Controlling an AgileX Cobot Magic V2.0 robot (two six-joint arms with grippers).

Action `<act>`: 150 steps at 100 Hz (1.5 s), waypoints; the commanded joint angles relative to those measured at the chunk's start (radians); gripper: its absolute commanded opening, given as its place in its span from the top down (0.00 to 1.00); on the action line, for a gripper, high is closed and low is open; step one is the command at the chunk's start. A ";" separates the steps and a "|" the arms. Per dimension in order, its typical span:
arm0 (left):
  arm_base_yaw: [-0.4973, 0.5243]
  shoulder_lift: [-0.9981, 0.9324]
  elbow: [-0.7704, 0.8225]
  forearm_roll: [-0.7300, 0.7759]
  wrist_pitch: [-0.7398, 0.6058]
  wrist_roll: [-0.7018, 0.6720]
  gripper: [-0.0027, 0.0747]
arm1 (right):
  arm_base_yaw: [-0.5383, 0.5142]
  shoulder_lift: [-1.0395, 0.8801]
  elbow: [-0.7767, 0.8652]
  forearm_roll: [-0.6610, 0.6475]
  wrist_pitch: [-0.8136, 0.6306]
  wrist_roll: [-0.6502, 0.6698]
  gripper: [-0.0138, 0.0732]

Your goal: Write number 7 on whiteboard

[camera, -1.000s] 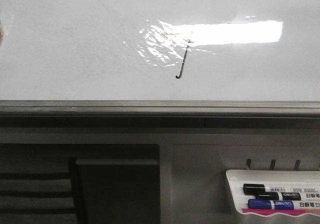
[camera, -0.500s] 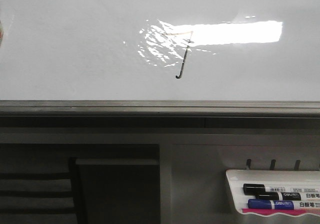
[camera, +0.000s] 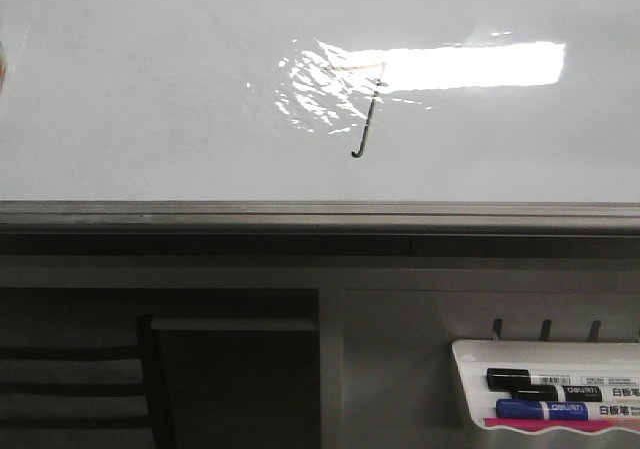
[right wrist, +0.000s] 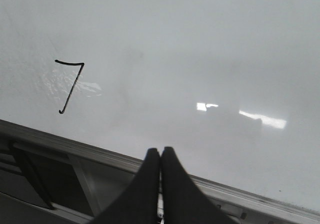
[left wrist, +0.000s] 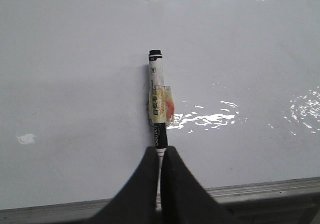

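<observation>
Thin dark marker-drawn number 7 [camera: 367,109] sits centre frame on the glossy white whiteboard [camera: 150,99].
My left claw [left wrist: 159,156] pinches a black-capped marker [left wrist: 158,104]; my right claw [right wrist: 160,156] is pressed together, empty. Any brush could smear it.

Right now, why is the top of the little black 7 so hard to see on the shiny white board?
In the front view a bright rectangular glare washes over the thin dark marker-drawn 7 on the glossy white board; in the right wrist view the 7 sits clear of it, fully visible.

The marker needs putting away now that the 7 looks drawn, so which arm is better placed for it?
Left. Its hand is shut on the marker, while the right hand is shut and empty. The number 7 already stands on the whiteboard.
</observation>
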 commanded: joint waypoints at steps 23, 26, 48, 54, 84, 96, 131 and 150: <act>-0.015 -0.152 0.088 0.035 -0.118 -0.011 0.99 | -0.008 0.003 -0.028 0.013 -0.078 0.003 0.92; -0.015 -0.183 0.116 0.035 -0.128 -0.011 0.99 | -0.008 0.003 -0.028 0.013 -0.078 0.003 0.92; -0.015 -0.403 0.350 0.035 -0.216 -0.011 0.99 | -0.008 0.003 -0.028 0.013 -0.078 0.003 0.92; -0.015 -0.456 0.400 0.035 -0.236 -0.011 0.99 | -0.008 0.003 -0.028 0.013 -0.078 0.003 0.92; -0.002 -0.581 0.542 0.026 -0.322 -0.011 0.99 | -0.008 0.003 -0.028 0.013 -0.078 0.003 0.92; -0.002 -0.581 0.542 0.026 -0.317 -0.011 0.99 | -0.008 0.003 -0.028 0.013 -0.080 0.003 0.92; -0.002 -0.581 0.542 0.026 -0.317 -0.011 0.99 | -0.008 0.003 -0.028 0.013 -0.078 0.003 0.92; -0.002 -0.581 0.542 0.026 -0.317 -0.011 0.99 | -0.008 0.003 -0.028 0.013 -0.078 0.003 0.92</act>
